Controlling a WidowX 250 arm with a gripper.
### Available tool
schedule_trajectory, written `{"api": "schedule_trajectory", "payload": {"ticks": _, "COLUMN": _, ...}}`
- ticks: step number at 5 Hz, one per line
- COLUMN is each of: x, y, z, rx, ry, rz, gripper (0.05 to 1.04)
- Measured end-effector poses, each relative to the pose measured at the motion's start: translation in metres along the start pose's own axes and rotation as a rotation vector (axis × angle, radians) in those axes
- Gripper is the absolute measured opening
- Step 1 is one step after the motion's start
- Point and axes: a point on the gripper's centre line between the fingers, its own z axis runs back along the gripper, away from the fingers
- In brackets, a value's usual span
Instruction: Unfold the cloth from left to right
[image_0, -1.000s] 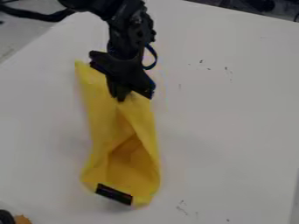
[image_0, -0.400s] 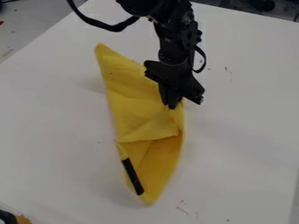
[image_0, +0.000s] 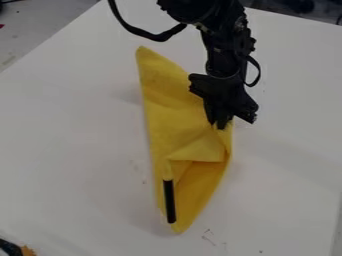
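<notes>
Gripper (image_0: 220, 125): fingers close together, pointing down, pinching the right-hand edge of the yellow cloth (image_0: 175, 117) at their tips. The cloth is drawn to a small gather at the tips, and the bulk of it lies to the left of the fingers and below them in the view. Just below the fingers, a folded-over flap (image_0: 200, 149) ends in a near-level lower edge; beneath that edge a deeper yellow hollow shows between the layers. Immediately above the fingers is the black arm (image_0: 226, 60), with a thin loop (image_0: 258, 75) standing out on its right side. Up and left of the fingers, the cloth rises to a blunt upper corner. Farther down and left of them, a black strip (image_0: 169, 201) runs nearly upright along the cloth's left margin, close to the pointed lower end. A black cable (image_0: 143, 34) curves off the arm, well up and left of the fingers. The white table (image_0: 287, 165) extends on all sides of the cloth; small dark marks (image_0: 209, 240) are noted on it, well below the fingers. Farthest down and left, at the view's corner, sits a dark object (image_0: 9, 248) with an orange-brown part beside it, identity not determinable.
</notes>
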Motion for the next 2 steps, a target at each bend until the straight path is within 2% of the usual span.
{"api": "schedule_trajectory", "payload": {"ticks": 1, "x": 0.007, "y": -0.014, "z": 0.002, "rx": -0.013, "ry": 0.009, "rz": -0.028, "gripper": 0.507}}
{"api": "schedule_trajectory", "payload": {"ticks": 2, "x": 0.014, "y": -0.029, "z": 0.009, "rx": -0.027, "ry": 0.016, "rz": -0.028, "gripper": 0.815}}
